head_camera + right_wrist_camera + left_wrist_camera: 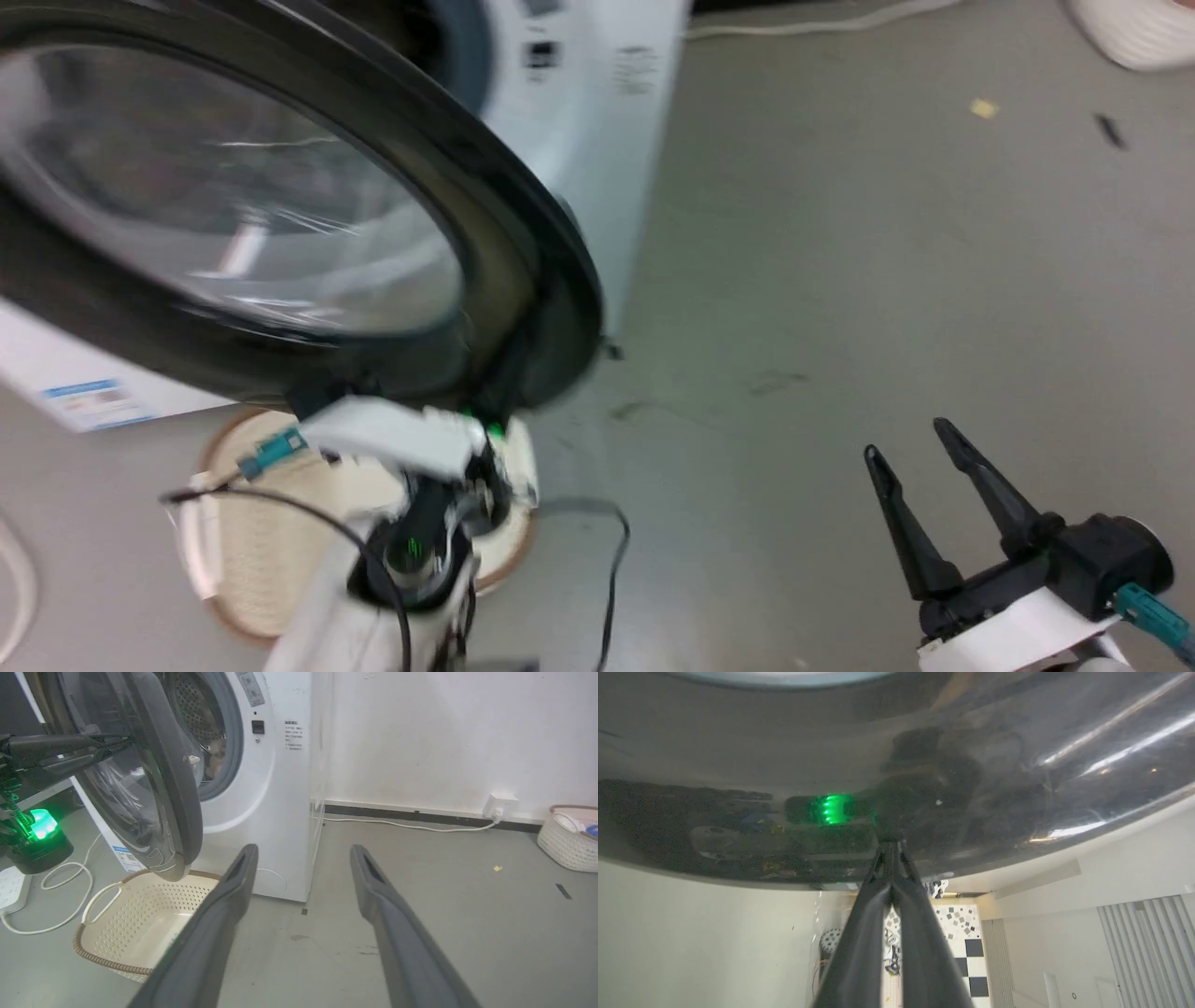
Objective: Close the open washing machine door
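The washing machine door (280,215), a big round black frame around bulging clear glass, stands partly open from the white washer (280,788). In the right wrist view the washing machine door (163,788) hangs edge-on before the steel drum. My left gripper (892,848) is shut, its tips touching the glossy black rim of the washing machine door (971,765). In the right wrist view the left gripper (124,742) lies level against the door's outer face. My right gripper (907,443) hangs open over the floor to the right, nothing between its fingers (224,905).
A beige laundry basket (107,896) sits on the floor under the door, also in the head view (233,551). A white basket (567,844) stands by the far wall at the right. A white cable (60,896) and power strip (11,889) lie at the left.
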### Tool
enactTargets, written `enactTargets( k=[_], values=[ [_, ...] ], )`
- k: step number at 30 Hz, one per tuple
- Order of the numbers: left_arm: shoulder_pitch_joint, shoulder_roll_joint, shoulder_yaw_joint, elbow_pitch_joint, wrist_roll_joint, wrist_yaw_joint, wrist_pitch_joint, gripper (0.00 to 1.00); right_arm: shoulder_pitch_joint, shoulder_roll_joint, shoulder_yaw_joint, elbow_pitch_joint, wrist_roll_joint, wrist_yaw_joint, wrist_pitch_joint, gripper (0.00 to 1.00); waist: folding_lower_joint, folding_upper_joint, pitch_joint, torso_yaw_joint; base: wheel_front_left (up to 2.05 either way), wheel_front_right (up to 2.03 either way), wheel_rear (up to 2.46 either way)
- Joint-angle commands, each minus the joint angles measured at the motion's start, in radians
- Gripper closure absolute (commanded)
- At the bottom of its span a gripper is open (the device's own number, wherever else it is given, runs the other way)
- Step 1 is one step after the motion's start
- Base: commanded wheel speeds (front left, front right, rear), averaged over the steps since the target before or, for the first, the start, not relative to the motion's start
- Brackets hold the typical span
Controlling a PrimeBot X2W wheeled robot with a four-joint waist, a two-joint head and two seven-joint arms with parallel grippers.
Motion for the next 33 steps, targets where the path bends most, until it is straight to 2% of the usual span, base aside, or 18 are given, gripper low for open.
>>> enactTargets(
  k=[1,5,9,16,17,18,19,23,24,25,27,29,30,31,33],
  values=[
    [-0.063,0.002,0.006,0.039,-0.007,-0.007,-0.047,1.0,-0.02,0.014,0.003,0.006,0.008,0.001,-0.004,0.0,-0.0002,-0.0001,0.069,-0.116,0.0,0.0,0.0],
    [-0.195,0.001,0.029,0.155,-0.009,-0.015,-0.144,1.0,-0.031,0.033,0.008,0.017,0.013,0.001,-0.004,0.0,-0.0002,-0.0001,0.087,-0.169,0.0,0.0,0.0],
    [-0.308,0.002,0.073,0.268,-0.009,-0.028,-0.21,1.0,-0.04,0.041,0.014,0.024,0.015,0.001,-0.004,0.0,-0.0002,-0.0001,0.092,-0.194,0.0,0.0,0.0],
    [-0.358,0.008,0.08,0.366,0.013,-0.04,-0.222,1.0,-0.03,0.036,-0.004,0.02,0.005,0.001,-0.004,0.0,-0.0002,-0.0001,0.057,-0.159,0.0,0.0,0.0],
    [-0.347,0.011,0.071,0.356,0.028,-0.041,-0.225,0.68,-0.026,0.033,-0.007,0.017,0.003,0.001,-0.004,0.0,-0.0002,-0.0001,0.049,-0.147,0.0,0.0,0.0],
    [-0.331,0.016,0.058,0.343,0.047,-0.041,-0.229,0.15,-0.022,0.03,-0.01,0.013,0.002,0.001,-0.004,0.0,-0.0002,-0.0001,0.041,-0.134,0.0,0.0,0.0],
    [-0.31,0.022,0.043,0.326,0.068,-0.041,-0.233,0.0,-0.017,0.028,-0.013,0.009,0.0,0.001,-0.004,0.0,-0.0002,-0.0001,0.032,-0.119,0.0,0.0,0.0],
    [-0.2,0.063,-0.045,0.246,0.181,-0.041,-0.266,0.0,0.008,0.016,-0.026,-0.013,-0.005,0.001,-0.004,0.0,-0.0002,-0.0001,-0.013,-0.045,0.0,0.0,0.0],
    [-0.2,0.063,-0.045,0.246,0.181,-0.041,-0.266,0.0,0.008,0.016,-0.026,-0.013,-0.005,0.001,-0.004,0.0,-0.0002,-0.0001,-0.013,-0.045,0.0,0.0,0.0],
    [-0.136,0.098,-0.091,0.205,0.25,-0.041,-0.289,0.0,0.023,0.01,-0.03,-0.024,-0.006,0.001,-0.004,0.0,-0.0002,-0.0001,-0.038,-0.006,0.0,0.0,0.0],
    [-0.073,0.13,-0.127,0.168,0.317,-0.041,-0.31,0.0,0.04,0.003,-0.04,-0.035,-0.007,0.001,-0.004,0.0,-0.0002,-0.0001,-0.064,0.04,0.0,0.0,0.0],
    [-0.042,0.145,-0.136,0.15,0.348,-0.041,-0.318,0.0,0.048,-0.001,-0.042,-0.041,-0.009,0.001,-0.004,0.0,-0.0002,-0.0001,-0.075,0.06,0.0,0.0,0.0],
    [0.015,0.166,-0.142,0.114,0.407,-0.041,-0.328,0.0,0.069,-0.009,-0.054,-0.049,-0.011,0.001,-0.004,0.0,-0.0002,-0.0001,-0.101,0.112,0.0,0.0,0.0],
    [0.015,0.166,-0.142,0.114,0.407,-0.041,-0.328,0.0,0.069,-0.009,-0.054,-0.049,-0.011,0.001,-0.004,0.0,-0.0002,-0.0001,-0.101,0.112,0.0,0.0,0.0],
    [0.072,0.177,-0.109,0.075,0.475,-0.041,-0.331,0.0,0.089,-0.015,-0.06,-0.056,-0.013,0.001,-0.004,0.0,-0.0002,-0.0001,-0.126,0.16,0.0,0.0,0.0]
  ],
)
